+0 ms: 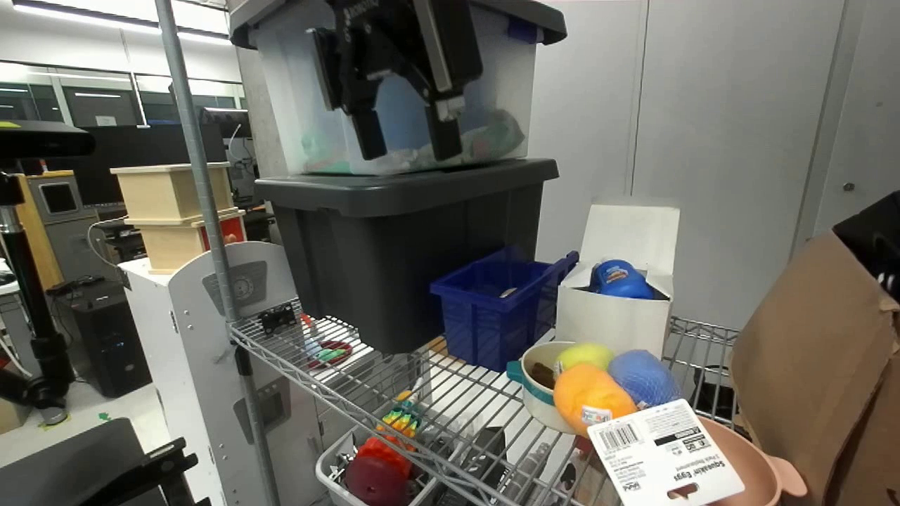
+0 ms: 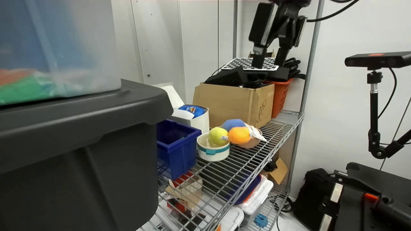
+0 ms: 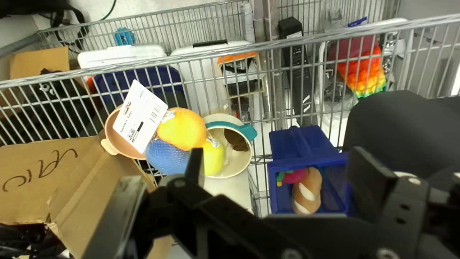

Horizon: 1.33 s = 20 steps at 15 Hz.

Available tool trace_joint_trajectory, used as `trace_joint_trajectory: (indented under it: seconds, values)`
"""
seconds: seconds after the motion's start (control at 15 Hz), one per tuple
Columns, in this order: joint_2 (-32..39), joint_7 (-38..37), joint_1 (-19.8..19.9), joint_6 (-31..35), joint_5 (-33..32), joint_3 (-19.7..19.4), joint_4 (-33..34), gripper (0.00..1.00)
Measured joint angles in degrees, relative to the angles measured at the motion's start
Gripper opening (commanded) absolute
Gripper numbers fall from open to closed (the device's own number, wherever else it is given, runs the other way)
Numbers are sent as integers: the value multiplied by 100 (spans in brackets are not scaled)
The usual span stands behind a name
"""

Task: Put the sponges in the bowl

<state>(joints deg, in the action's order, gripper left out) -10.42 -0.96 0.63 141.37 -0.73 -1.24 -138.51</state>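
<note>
Claw [image 1: 408,137]: fingers spread apart, tips down, high above the wire desk [image 2: 257,173]
Sponges [image 3: 183,142]: bunched, partly over the white bowl [image 2: 213,157], partly toward the pink bowl [image 1: 756,464]
Green one [image 3: 214,158]: in the white bowl, rising above its rim
Orange one [image 1: 593,397]: next to the green, overlapping that rim; cannot tell what it rests on
Blue one [image 3: 167,156]: beside the orange, between the bowls in the wrist view
Tag [image 1: 664,453]: white, barcode showing, slanted across the pink bowl
Bin [image 1: 478,316]: blue, near the white bowl
Box [image 1: 612,323]: white, open-lidded, behind the sponges in an exterior view
</note>
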Motion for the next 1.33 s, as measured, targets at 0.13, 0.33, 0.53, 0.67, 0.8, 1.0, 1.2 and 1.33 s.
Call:
trace_joint_trajectory:
  seconds: [0.13,0.33,0.53,0.67,0.8,1.0,1.2,1.33]
  values:
    - [-566,168,-19,-123,11,42,-378,100]
    - [-1343,396,-109,-385,39,45,-802,100]
    - [-1918,481,-180,-667,71,45,-1044,100]
    - [-2055,501,-187,-710,85,45,-1111,100]
    - [-2063,511,-187,-710,89,42,-1137,100]
    - [-2063,514,-187,-710,90,42,-1144,100]
    - [-2063,515,-187,-710,90,42,-1145,100]
    - [-2063,515,-187,-710,90,42,-1145,100]
